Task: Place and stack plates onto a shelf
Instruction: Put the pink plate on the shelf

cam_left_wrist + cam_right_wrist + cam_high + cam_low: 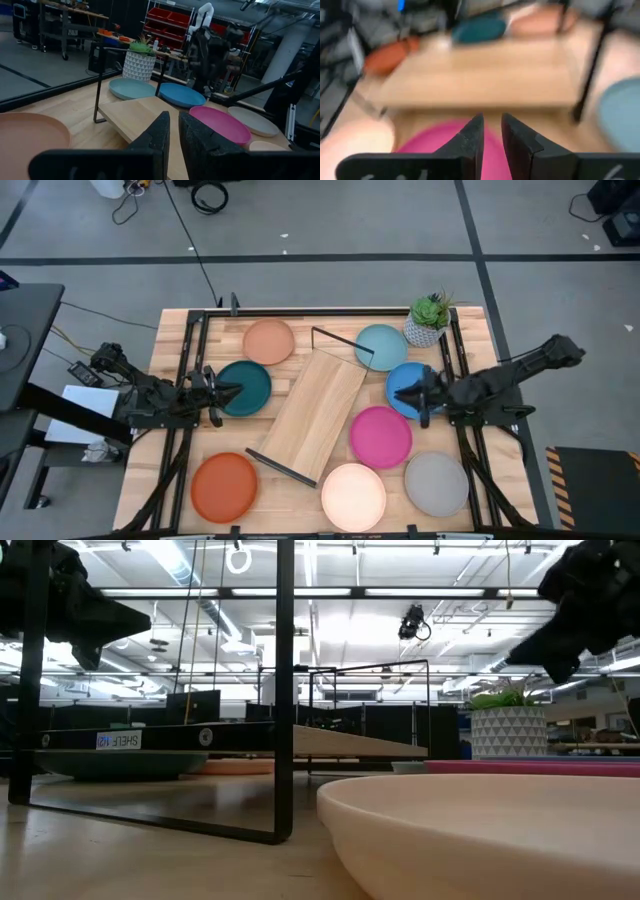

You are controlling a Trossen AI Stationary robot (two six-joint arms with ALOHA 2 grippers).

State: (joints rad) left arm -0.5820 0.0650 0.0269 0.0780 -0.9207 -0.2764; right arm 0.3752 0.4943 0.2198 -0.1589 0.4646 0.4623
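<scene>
The light-wood shelf (pixel 315 416) stands slantwise in the middle of the table on its black end brackets (pixel 284 690). Around it lie the salmon plate (pixel 268 342), dark teal plate (pixel 250 385), light blue plate (pixel 380 347), bright blue plate (pixel 405 380), magenta plate (pixel 381 436), orange plate (pixel 224 487), cream plate (pixel 353 497) and grey plate (pixel 437 484). My left gripper (pixel 235 392) hovers over the dark teal plate, shut and holding nothing (pixel 174 116). My right gripper (pixel 398 393) hovers over the bright blue plate, partly open and holding nothing (pixel 492 117).
A white pot with a green plant (pixel 428 320) stands at the far right corner, beside the light blue plate. A black frame (pixel 190 330) runs along the table's edges. Both arms hang well above the tabletop in the low view. Bare wood shows between the shelf and the orange plate.
</scene>
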